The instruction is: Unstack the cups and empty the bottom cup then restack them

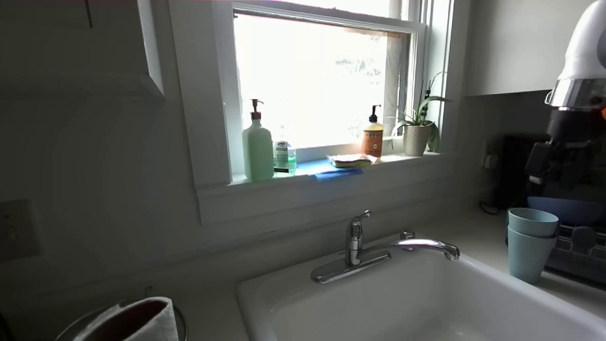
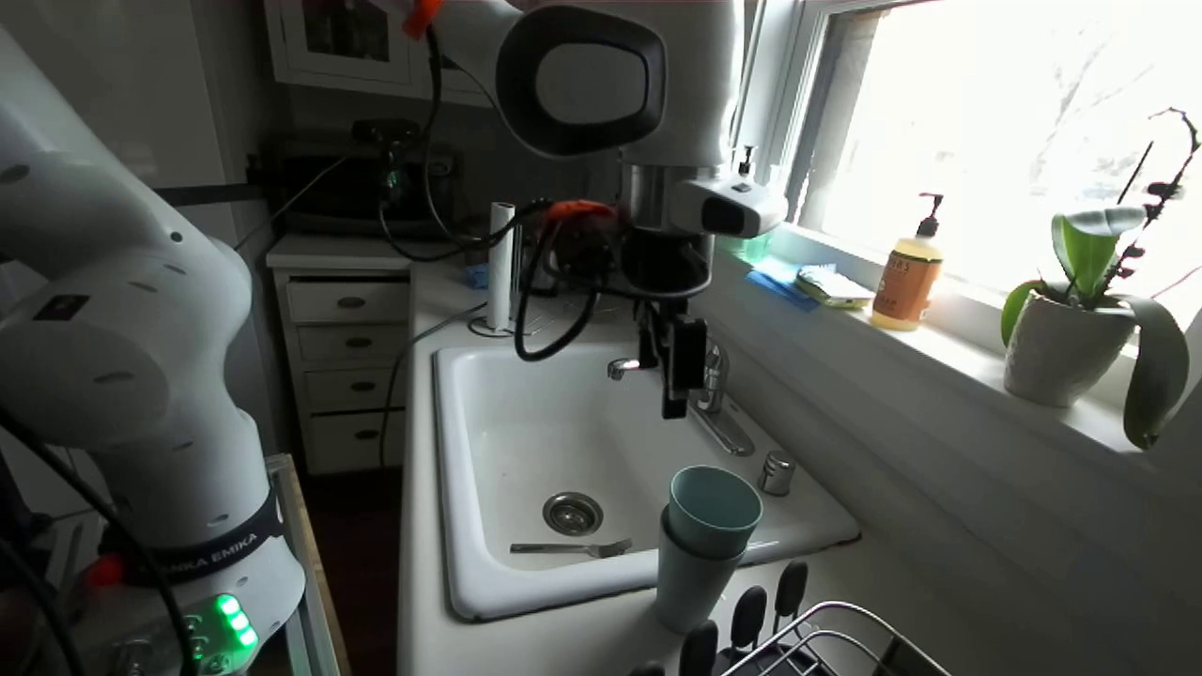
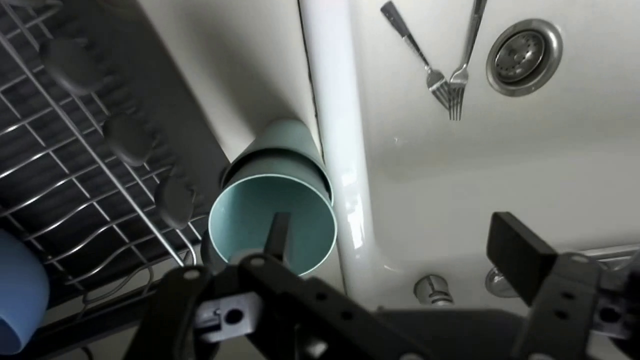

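Gripper (image 3: pixel 392 237) spread wide, nothing held! Upper cup (image 2: pixel 716 512) nested in lower cup (image 2: pixel 690 591), counter (image 2: pixel 582 648) edge beside the sink (image 2: pixel 554 584): best pinch its exposed band, lift straight

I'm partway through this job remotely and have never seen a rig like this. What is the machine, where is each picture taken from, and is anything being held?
The machine is a robot arm ending in a two-jawed end effector. Two pictures come from cameras outside the robot, looking at the sink from different places; the third looks down from the wrist. On the counter, beside the sink, stands a pale blue lower cup with a matching upper cup nested in it. Next to them is a dish rack, and two forks lie in the sink. Nothing is held: the jaws stand wide apart, higher than the upper cup and touching neither cup. What the lower cup contains is hidden.
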Controlling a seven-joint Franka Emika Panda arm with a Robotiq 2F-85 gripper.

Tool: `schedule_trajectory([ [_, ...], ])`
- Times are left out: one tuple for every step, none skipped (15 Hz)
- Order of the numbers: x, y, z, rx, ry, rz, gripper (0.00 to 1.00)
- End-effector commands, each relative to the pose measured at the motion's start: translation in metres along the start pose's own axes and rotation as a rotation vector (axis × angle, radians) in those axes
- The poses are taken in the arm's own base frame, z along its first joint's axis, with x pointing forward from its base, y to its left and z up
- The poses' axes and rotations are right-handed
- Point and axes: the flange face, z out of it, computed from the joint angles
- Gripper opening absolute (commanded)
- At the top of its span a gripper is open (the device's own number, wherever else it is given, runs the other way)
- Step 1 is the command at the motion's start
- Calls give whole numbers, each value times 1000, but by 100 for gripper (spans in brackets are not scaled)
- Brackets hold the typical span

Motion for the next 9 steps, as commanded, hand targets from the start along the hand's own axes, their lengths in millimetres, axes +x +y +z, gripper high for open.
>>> schedule_trajectory([
  [27,7,19,-2,59,68,100],
  [32,6,27,-7,61,75,100],
  [36,5,34,-12,60,82,100],
  [40,5,42,-10,50,87,100],
  [44,5,50,-11,34,92,100],
  [49,7,57,-15,25,101,100],
  [52,7,62,-12,6,101,100],
  [55,7,67,-15,-5,108,100],
  [60,7,71,-16,-17,109,100],
])
